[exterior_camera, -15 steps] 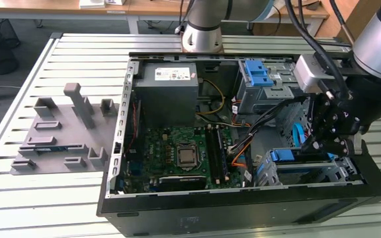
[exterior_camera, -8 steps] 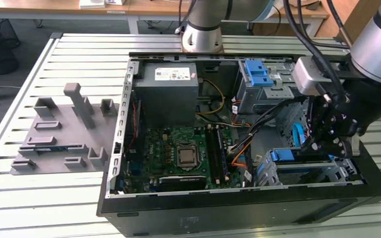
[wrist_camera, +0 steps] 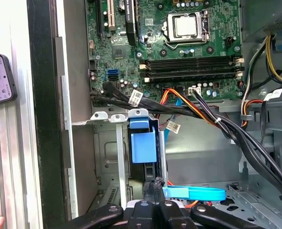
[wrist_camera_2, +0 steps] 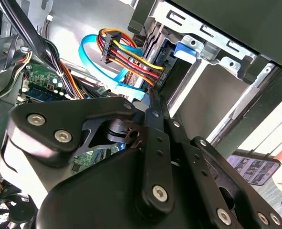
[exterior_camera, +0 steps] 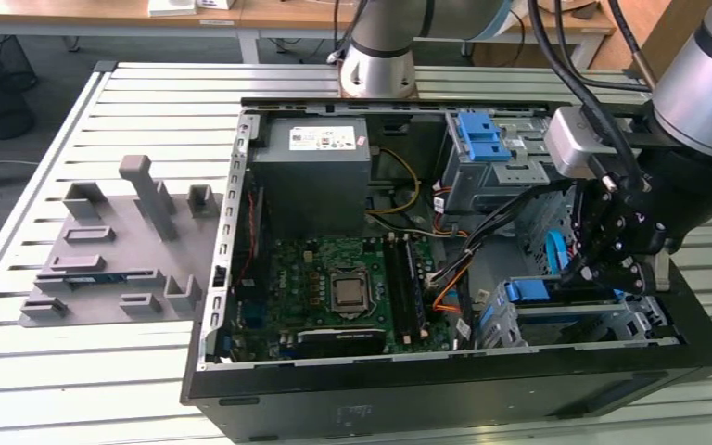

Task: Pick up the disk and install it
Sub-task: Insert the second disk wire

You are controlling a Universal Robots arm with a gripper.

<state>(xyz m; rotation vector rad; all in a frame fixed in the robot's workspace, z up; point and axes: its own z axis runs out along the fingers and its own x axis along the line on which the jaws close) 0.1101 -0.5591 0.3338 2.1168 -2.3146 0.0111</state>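
With the disk (wrist_camera: 143, 145) already sitting in the metal drive cage (wrist_camera: 107, 117) at the computer case's front corner, blue carrier tab showing, the gripper (wrist_camera: 152, 185), fingers pressed together, touches its end, so I judge seating is underway, calling for a straight push along the rails.

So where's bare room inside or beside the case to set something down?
Free: the slatted table in front of the grey fixture, and behind that fixture too. Crowded: the drive-bay corner around the pincer, full of cables and blue carriers; the motherboard is all components.
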